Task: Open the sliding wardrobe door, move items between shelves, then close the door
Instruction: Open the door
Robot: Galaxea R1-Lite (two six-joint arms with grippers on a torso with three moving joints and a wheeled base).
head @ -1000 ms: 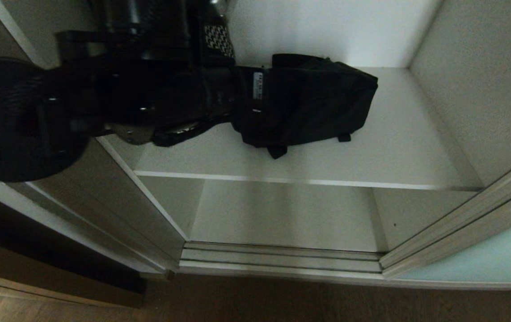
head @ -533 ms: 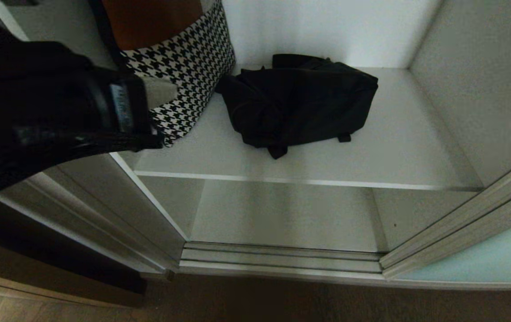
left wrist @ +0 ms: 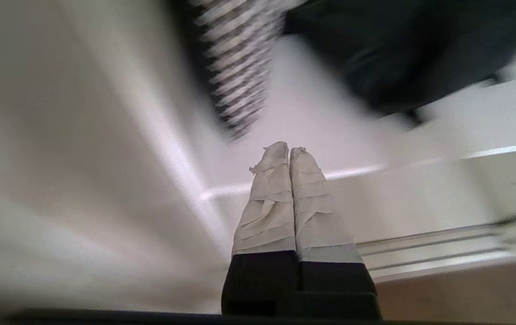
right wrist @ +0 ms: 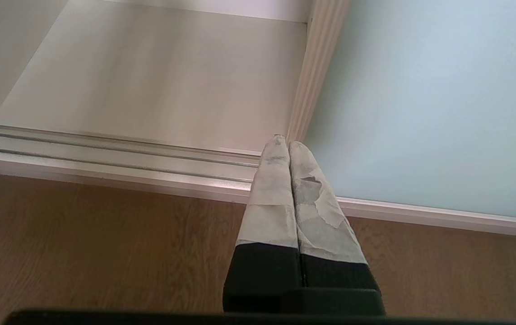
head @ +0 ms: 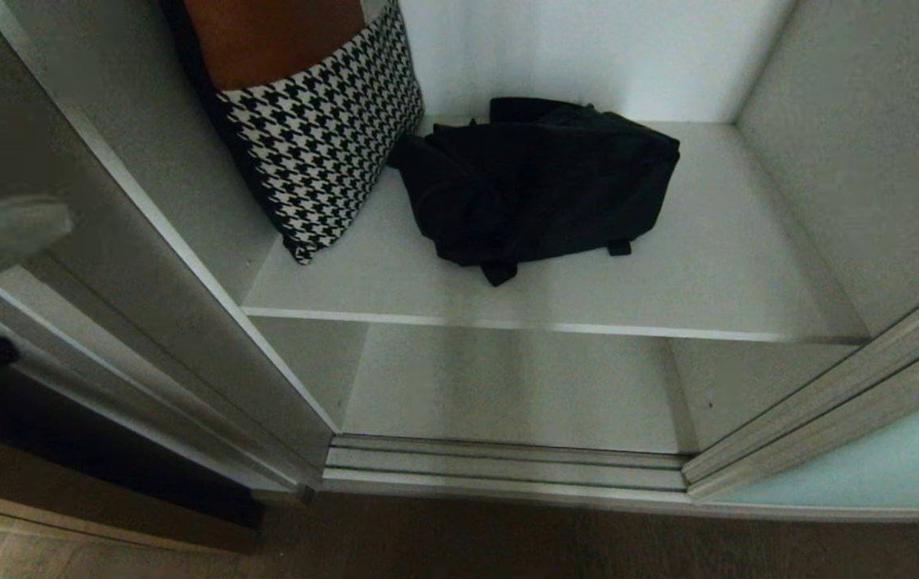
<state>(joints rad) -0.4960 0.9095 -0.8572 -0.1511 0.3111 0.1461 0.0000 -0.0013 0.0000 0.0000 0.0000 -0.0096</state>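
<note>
The sliding wardrobe door, frosted aqua glass in a silver frame, stands pushed aside at the right and leaves the wardrobe open. On the upper of two white shelves lie a black fabric bag and, leaning on the left wall, a houndstooth-patterned cushion. The lower shelf is bare. My left gripper is shut on nothing, outside the wardrobe in front of its left side wall. My right gripper is shut and hangs parked low by the door's frame edge.
A ribbed silver floor track runs along the wardrobe's front, with wooden floor before it. The white left side wall and right side wall bound the opening. A dark strip lies at the lower left.
My left arm has drawn back out of the shelf to the left edge of the head view, uncovering the houndstooth cushion. The black bag has stayed in place.
</note>
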